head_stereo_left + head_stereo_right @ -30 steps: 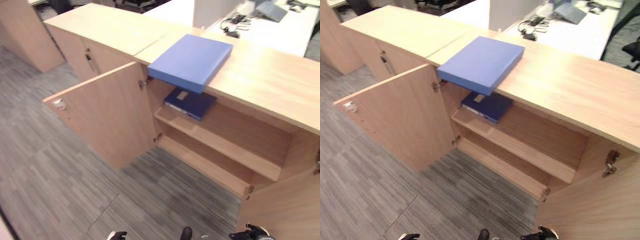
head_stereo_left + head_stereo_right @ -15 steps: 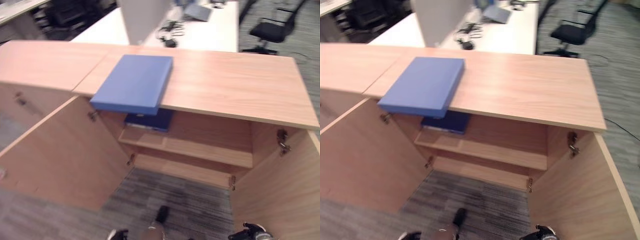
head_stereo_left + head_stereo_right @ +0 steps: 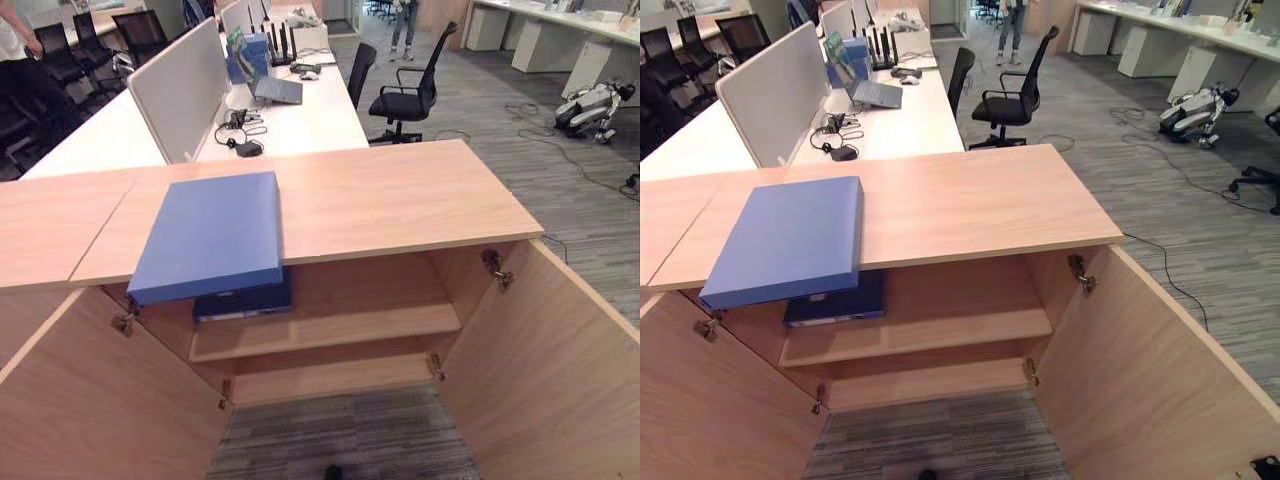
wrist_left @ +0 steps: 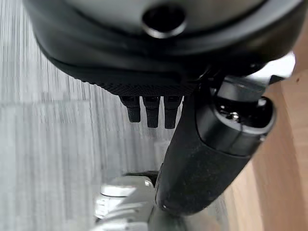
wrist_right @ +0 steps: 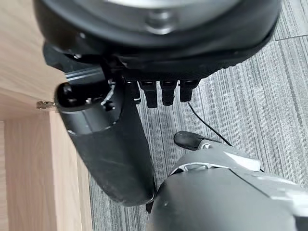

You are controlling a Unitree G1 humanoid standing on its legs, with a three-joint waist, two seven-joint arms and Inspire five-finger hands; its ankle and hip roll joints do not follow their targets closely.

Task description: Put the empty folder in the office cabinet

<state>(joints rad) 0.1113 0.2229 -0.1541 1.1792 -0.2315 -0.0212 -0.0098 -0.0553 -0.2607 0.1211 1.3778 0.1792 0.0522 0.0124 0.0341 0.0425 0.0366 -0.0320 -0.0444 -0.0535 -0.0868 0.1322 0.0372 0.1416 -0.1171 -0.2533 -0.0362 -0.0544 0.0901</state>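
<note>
A light blue folder [image 3: 210, 235] lies flat on the wooden top of the office cabinet [image 3: 400, 200], its near edge overhanging the left of the opening. Both cabinet doors stand wide open. Inside, a dark blue folder [image 3: 245, 300] lies at the left end of the upper shelf [image 3: 340, 328]; the lower shelf is bare. My left hand [image 4: 207, 154] hangs low over the grey carpet beside the left door, fingers relaxed, nothing in it. My right hand [image 5: 110, 144] hangs the same way by the right door, holding nothing.
The left door [image 3: 90, 400] and right door [image 3: 560, 370] flank the carpet in front of the opening. Behind the cabinet stand white desks [image 3: 290, 110] with a divider and a laptop, black office chairs [image 3: 405, 95], and a person [image 3: 15, 50] at far left.
The camera has swung and lifted, so the cabinet now faces me squarely. Both folders lie where they were. My hands have dropped below the eye views' bottom edge.
</note>
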